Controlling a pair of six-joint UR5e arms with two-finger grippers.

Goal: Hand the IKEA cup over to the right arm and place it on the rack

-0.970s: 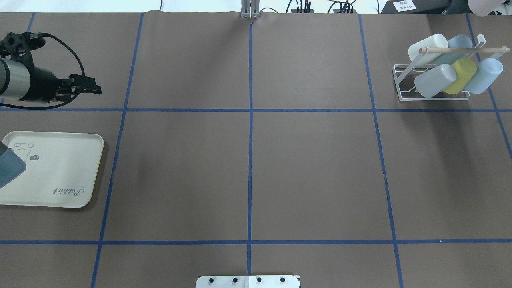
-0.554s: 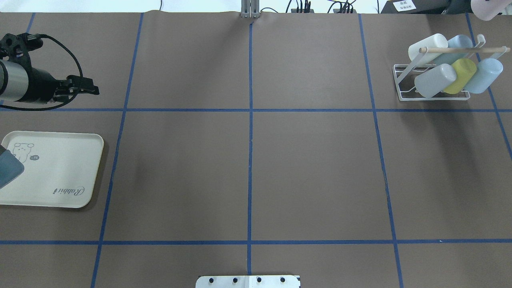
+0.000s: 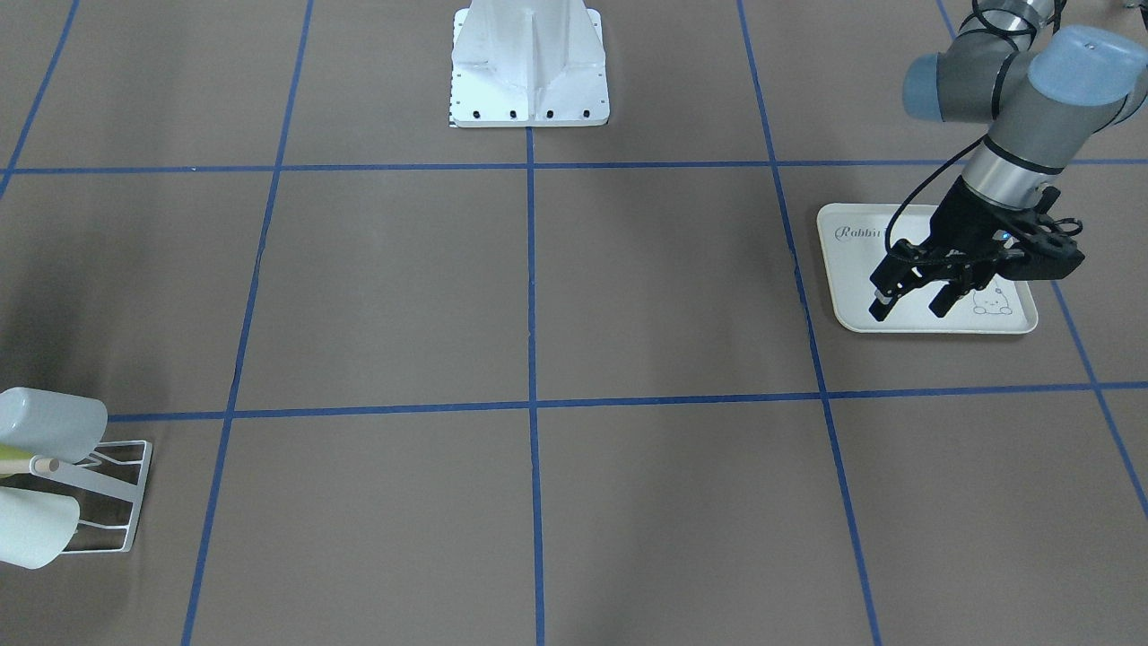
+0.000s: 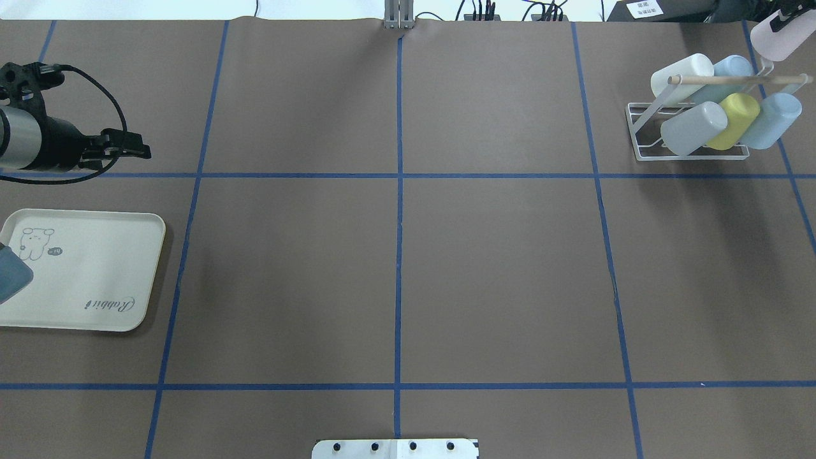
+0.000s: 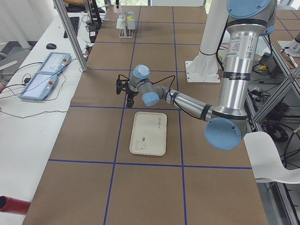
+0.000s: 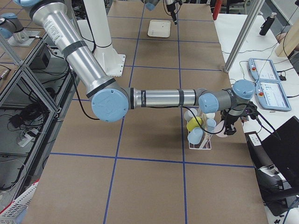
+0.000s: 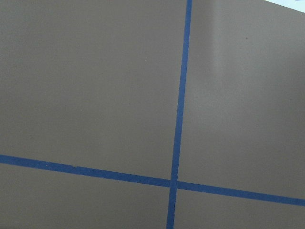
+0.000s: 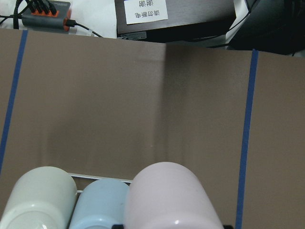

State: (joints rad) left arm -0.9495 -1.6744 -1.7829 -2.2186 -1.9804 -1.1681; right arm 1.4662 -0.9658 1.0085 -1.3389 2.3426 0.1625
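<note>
**Item:** pale pink cylindrical plastic cup (image 4: pixel 773 33), smooth and matt, its free end closed and rounded. We log it in the air just beyond the far right corner of the small white wire rack with the pale wooden rod (image 4: pixel 648 119), near that rod's right end.

**Right gripper** (image 4: pixel 785 17): its fingers clamp the cup, and we see only black slivers of them on either side.

**Left gripper** (image 3: pixel 908 307): well apart from the rack, at the table's opposite end. Its fingers are spread, with nothing between them.
</note>
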